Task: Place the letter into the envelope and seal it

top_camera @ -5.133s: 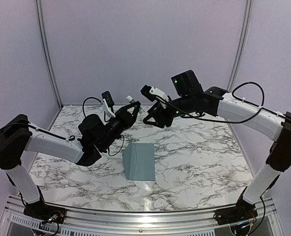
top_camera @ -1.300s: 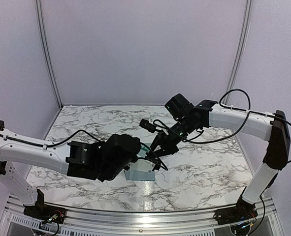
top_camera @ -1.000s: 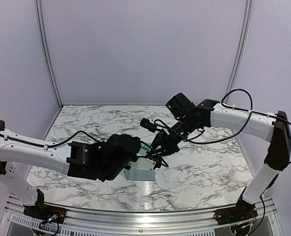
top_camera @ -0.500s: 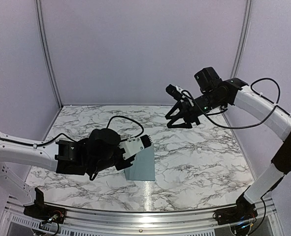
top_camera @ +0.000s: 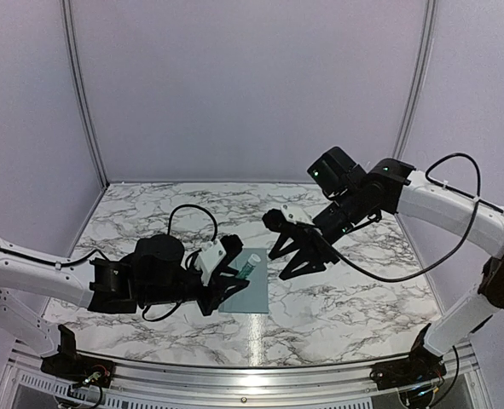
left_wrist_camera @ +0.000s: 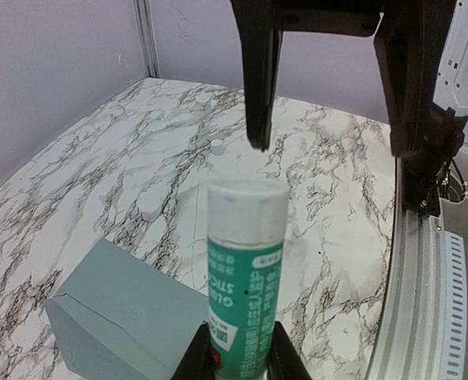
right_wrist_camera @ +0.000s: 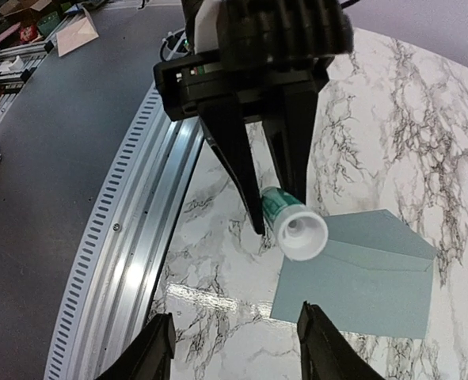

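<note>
The blue-grey envelope [top_camera: 250,294] lies flat on the marble table, also seen in the left wrist view [left_wrist_camera: 115,321] and the right wrist view [right_wrist_camera: 360,277]. My left gripper [top_camera: 236,274] is shut on a green and white glue stick [top_camera: 246,267], which it holds well above the envelope. The stick's white end [right_wrist_camera: 302,236] points at my right gripper [top_camera: 277,266]. That gripper [right_wrist_camera: 235,313] hovers open just beyond the stick's end, with nothing between its fingers [left_wrist_camera: 257,79]. The letter shows in no view.
A small white cap-like piece [left_wrist_camera: 216,145] lies on the marble beyond the envelope. The metal rail [right_wrist_camera: 131,237] runs along the table's near edge. Purple walls close the back and sides.
My right gripper pulled away from the glue stick, rose toward the back, opened, and has come back down in front of the stick. My left gripper has turned the stick toward it.
</note>
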Controlling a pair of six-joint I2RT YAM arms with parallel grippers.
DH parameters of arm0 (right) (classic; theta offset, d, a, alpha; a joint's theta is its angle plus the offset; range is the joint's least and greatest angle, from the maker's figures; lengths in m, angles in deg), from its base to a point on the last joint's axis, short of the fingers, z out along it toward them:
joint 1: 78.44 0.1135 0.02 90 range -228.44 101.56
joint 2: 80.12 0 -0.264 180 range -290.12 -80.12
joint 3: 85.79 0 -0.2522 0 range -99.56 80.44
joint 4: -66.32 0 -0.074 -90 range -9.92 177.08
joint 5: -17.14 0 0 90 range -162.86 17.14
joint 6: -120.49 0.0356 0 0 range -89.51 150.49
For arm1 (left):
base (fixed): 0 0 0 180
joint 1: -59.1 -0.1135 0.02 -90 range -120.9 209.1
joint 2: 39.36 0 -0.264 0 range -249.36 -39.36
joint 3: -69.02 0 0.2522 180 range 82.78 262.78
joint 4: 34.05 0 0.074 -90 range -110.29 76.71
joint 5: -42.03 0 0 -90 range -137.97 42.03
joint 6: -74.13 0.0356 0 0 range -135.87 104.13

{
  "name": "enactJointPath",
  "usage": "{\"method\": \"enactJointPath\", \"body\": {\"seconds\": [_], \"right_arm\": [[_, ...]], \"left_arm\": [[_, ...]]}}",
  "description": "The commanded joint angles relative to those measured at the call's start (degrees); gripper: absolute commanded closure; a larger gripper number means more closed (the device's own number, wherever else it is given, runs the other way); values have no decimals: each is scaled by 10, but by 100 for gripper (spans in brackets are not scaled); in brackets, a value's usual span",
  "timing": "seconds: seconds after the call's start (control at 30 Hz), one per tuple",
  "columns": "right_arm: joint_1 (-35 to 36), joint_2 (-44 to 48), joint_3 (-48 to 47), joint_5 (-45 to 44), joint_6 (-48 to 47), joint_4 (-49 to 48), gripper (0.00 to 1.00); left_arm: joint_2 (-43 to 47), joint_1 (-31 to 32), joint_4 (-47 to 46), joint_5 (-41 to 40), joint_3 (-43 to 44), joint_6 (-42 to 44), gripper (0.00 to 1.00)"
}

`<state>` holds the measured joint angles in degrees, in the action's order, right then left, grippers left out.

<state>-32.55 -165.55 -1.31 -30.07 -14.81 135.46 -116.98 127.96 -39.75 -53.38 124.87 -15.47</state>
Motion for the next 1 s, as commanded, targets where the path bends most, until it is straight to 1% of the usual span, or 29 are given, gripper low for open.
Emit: {"method": "enactJointPath", "body": {"seconds": [0.0,0.13,0.3,0.6,0.83,0.97], "right_arm": [[12,-25,-24,-11,2,-5,51],[21,-41,-34,-9,27,-23,51],[37,-59,-51,13,21,-12,51],[48,-63,-59,31,36,-22,51],[50,-73,-69,50,52,-31,54],[52,-84,-75,53,55,-30,57]], "left_arm": [[19,-4,-52,42,-9,-36,95],[21,-4,-63,51,-14,-30,95],[8,-4,-66,76,-3,-34,95],[2,-6,-84,69,-4,-30,95],[-4,-8,-89,75,-4,-28,95],[-3,-9,-91,75,-5,-27,95]]}}
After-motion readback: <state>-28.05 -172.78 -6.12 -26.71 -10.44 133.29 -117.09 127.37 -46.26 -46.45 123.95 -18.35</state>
